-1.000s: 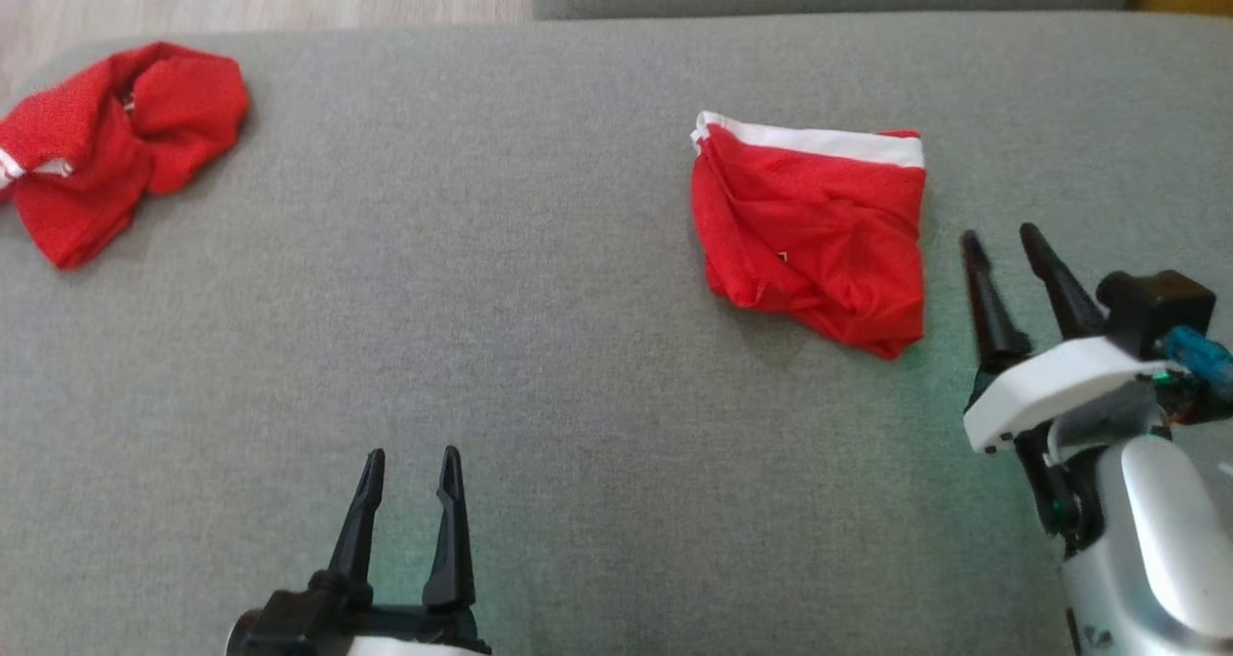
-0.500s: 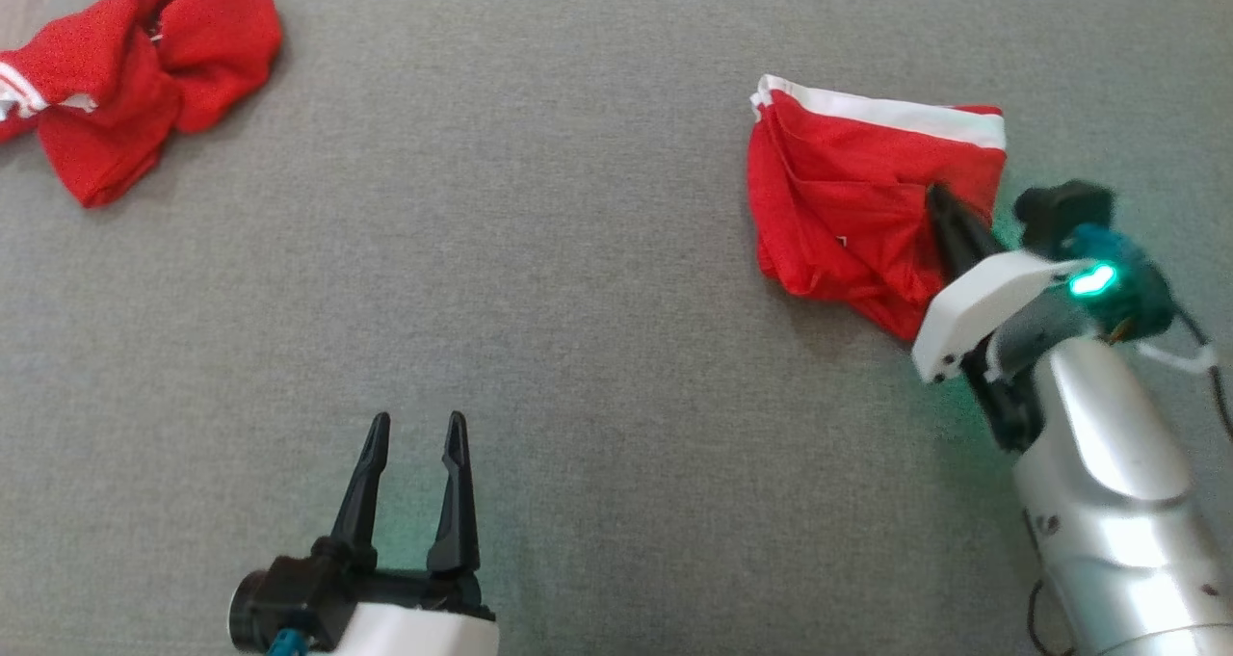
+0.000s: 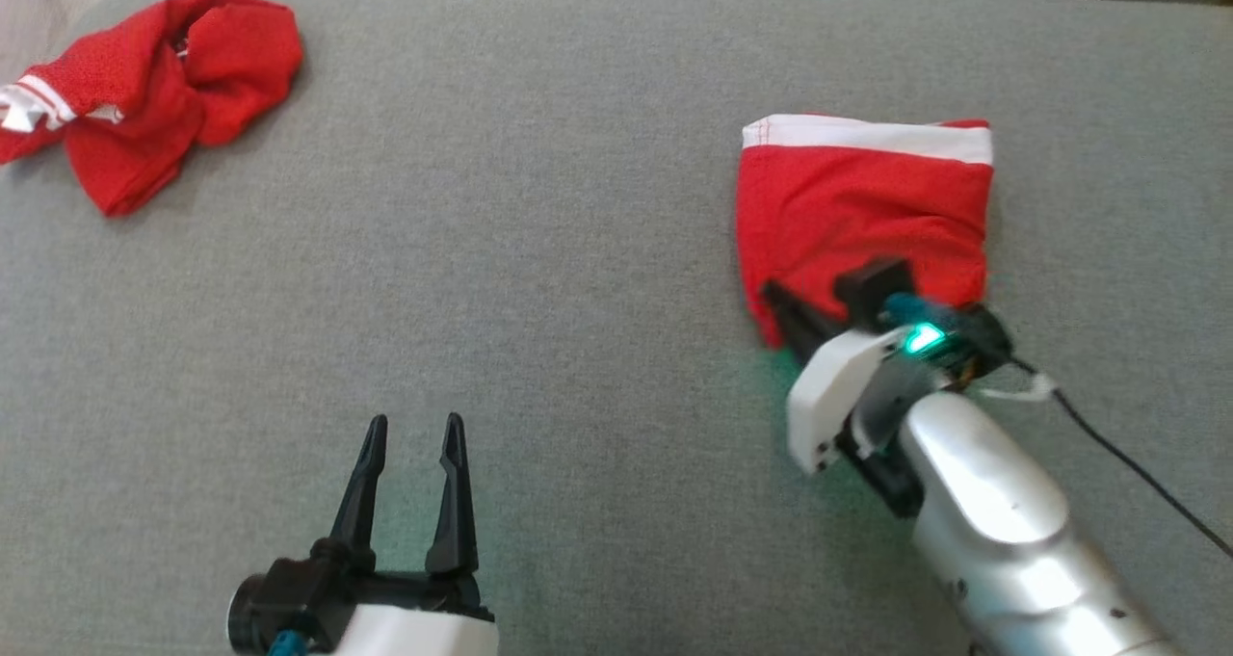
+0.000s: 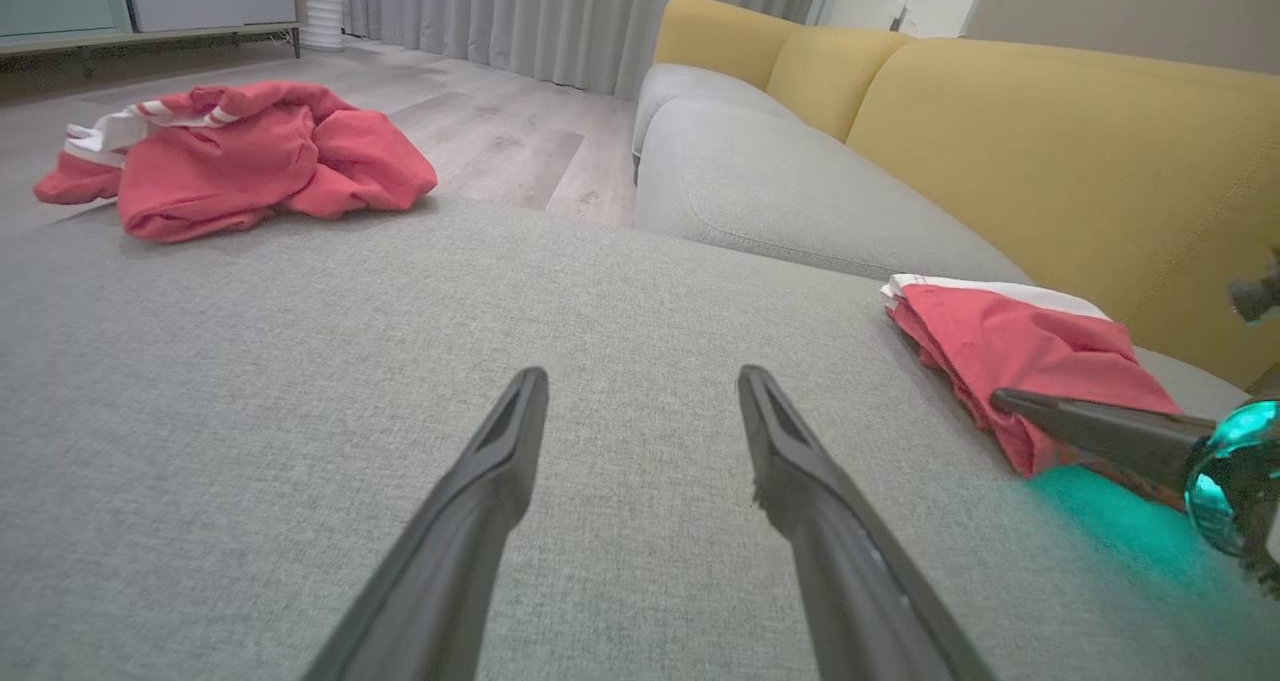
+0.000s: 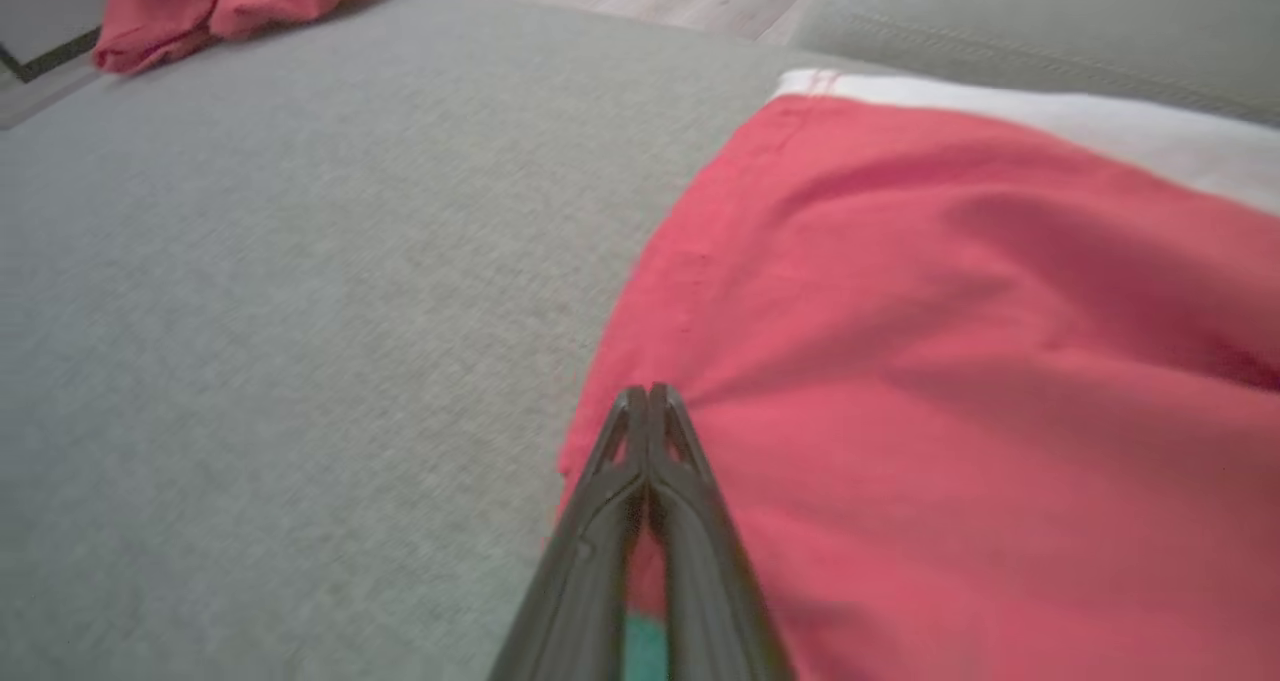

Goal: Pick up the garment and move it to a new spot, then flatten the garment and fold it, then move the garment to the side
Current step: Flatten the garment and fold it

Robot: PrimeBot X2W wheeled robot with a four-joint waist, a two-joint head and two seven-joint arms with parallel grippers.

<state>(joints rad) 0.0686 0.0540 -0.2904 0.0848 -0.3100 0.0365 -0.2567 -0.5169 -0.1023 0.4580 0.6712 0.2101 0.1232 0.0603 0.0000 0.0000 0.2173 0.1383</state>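
Nearest, the left hand hovers over the grey cushion, fingers spread, holding nothing. Further on, the right hand has its fingers pressed together, pinching the near left corner of the folded red garment. The garment lies flat at the cushion's right. A crumpled red cloth lies far left.

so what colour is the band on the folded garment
White band, clearest in the head view.

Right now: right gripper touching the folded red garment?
Touching. Right wrist view: the right gripper is shut on the edge of the folded red garment, red cloth showing between its fingers.
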